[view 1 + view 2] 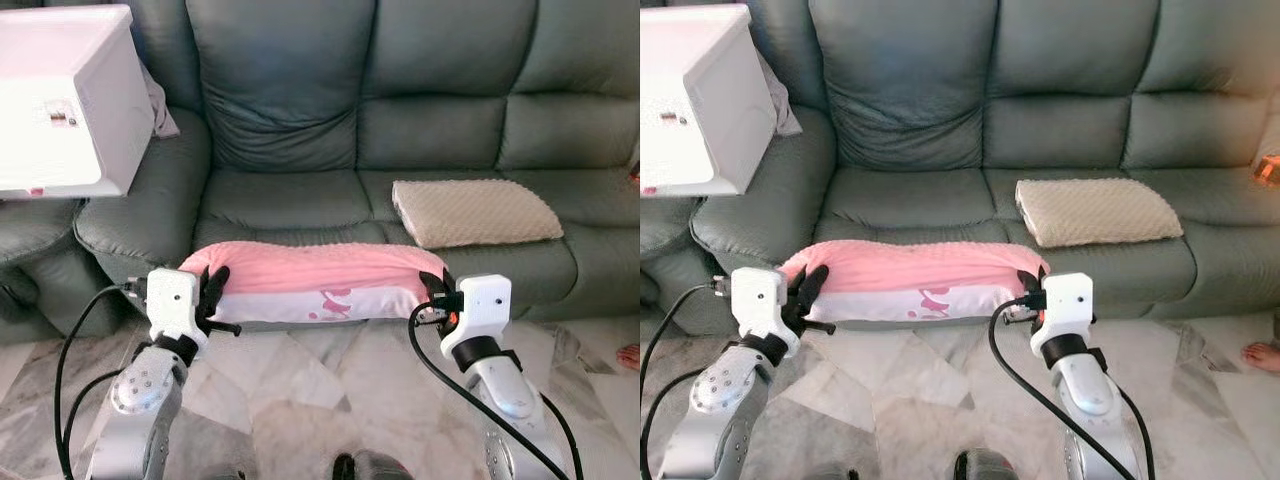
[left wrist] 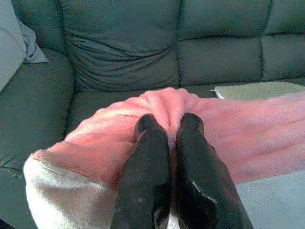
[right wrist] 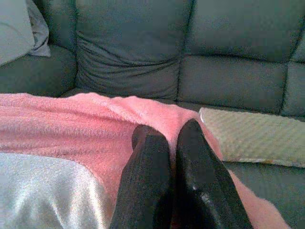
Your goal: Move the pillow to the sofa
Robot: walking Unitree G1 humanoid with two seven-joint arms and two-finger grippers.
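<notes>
While held before sofa (image 1: 300,110), pink pillow (image 1: 315,280) pinched by L fingers (image 2: 147,167) & R fingers (image 3: 150,171); no legible writing.

A white box (image 1: 65,100) is cut off by the frame's left edge; a bare foot (image 1: 629,355), possibly a person's, is cropped at right.

Landmark: sofa (image 1: 300,130).
Pillow (image 1: 315,283): before the sofa's seat edge, held between both grippers.
Left gripper (image 1: 215,290): at pillow's left end.
Right gripper (image 1: 436,292): at pillow's right end.
Second cushion (image 1: 475,212): on sofa seat, right.
Box (image 1: 65,100): above sofa's left armrest.
</notes>
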